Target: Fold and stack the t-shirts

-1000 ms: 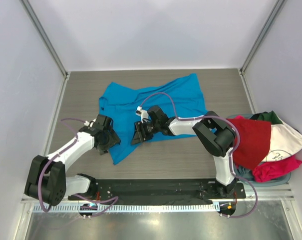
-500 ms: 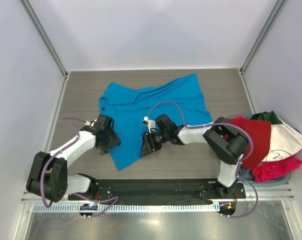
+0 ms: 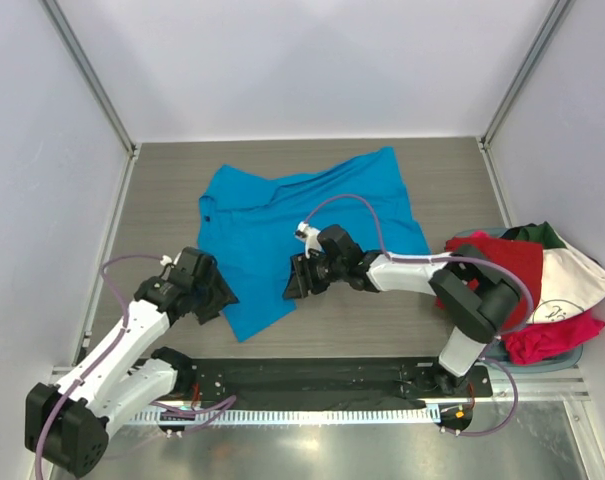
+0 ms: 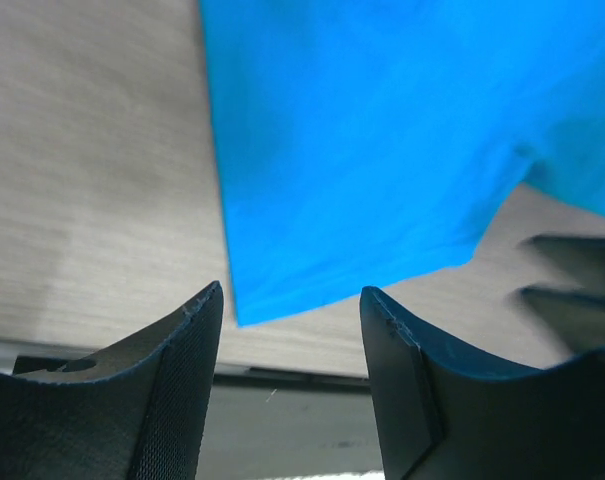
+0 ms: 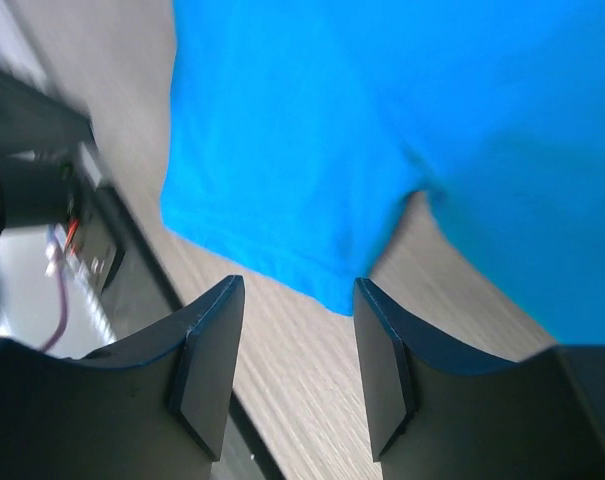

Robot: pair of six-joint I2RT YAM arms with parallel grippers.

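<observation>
A bright blue t-shirt (image 3: 302, 215) lies spread on the wooden table, its lower flap reaching toward the front edge. My left gripper (image 3: 214, 300) is open and empty beside the shirt's lower left corner, which shows in the left wrist view (image 4: 372, 160). My right gripper (image 3: 297, 280) is open and empty at the shirt's lower right hem, which shows in the right wrist view (image 5: 312, 150). Red (image 3: 507, 275), white (image 3: 567, 285), magenta-pink (image 3: 552, 335) and dark green (image 3: 542, 235) t-shirts lie heaped at the right.
The heap sits in a blue-grey basket (image 3: 574, 357) at the table's right edge. A black base rail (image 3: 312, 380) runs along the front. White walls with metal frame posts (image 3: 92, 80) enclose the table.
My left arm has risen a little and its gripper is still just above the shirt's left edge. My right gripper has moved slightly right and forward, off the cloth. The shirt's lower flap lies flatter.
</observation>
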